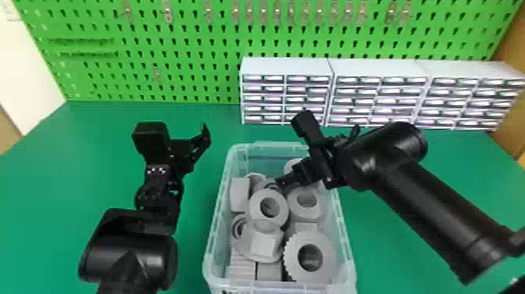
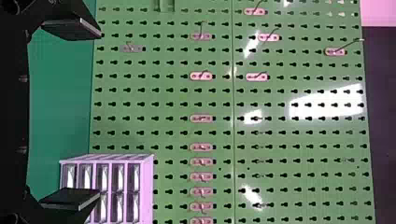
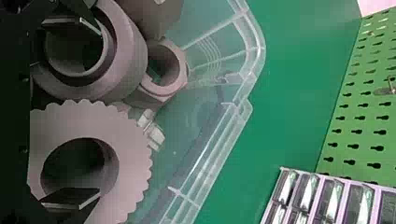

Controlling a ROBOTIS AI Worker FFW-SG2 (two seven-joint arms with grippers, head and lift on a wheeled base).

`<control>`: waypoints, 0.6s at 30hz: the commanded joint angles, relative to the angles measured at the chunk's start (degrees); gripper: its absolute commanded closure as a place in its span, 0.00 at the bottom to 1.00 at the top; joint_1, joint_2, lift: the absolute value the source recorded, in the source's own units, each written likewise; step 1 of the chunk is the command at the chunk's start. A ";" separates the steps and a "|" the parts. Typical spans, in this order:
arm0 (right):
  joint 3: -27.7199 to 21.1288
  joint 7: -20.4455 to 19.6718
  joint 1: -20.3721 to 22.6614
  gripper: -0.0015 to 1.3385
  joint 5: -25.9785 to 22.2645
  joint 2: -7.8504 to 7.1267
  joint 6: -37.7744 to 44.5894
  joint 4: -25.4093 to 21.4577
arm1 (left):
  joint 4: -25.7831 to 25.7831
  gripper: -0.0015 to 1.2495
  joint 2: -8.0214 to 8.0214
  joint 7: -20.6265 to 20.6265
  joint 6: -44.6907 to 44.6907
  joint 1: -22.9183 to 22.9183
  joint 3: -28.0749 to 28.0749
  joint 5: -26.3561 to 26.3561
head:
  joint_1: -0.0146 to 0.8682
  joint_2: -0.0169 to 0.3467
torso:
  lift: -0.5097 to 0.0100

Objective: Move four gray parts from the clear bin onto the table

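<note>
With the clear bin [image 1: 349, 250] as the clock face in the head view, the right gripper [image 1: 297, 178] is inside its rim at about twelve o'clock, its fingers spread wide over the gray parts, though whether it touches them I cannot tell. The left gripper [image 1: 187, 150] hangs over the green table [image 1: 191, 234] near ten o'clock, open and empty. The parts lie heaped in the bin, a toothed gray ring [image 1: 329, 260] at five o'clock, while white drawer cabinets [image 1: 287, 67] stand beyond at one o'clock.
</note>
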 commanded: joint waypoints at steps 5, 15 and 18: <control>0.85 0.02 -0.04 0.10 -0.08 0.09 -0.19 0.29 | 0.00 0.08 0.00 0.00 0.00 -0.26 0.08 0.12 | 0.80 0.24 | 0.88; 1.03 0.02 -0.04 0.12 -0.25 0.09 -0.19 0.47 | 0.00 0.08 0.09 0.00 0.00 -0.17 0.17 0.30 | 0.80 0.24 | 0.88; 1.03 0.02 -0.04 0.15 -0.25 0.09 -0.19 0.47 | 0.00 0.08 0.09 0.00 0.00 -0.17 0.08 0.30 | 0.80 0.24 | 0.88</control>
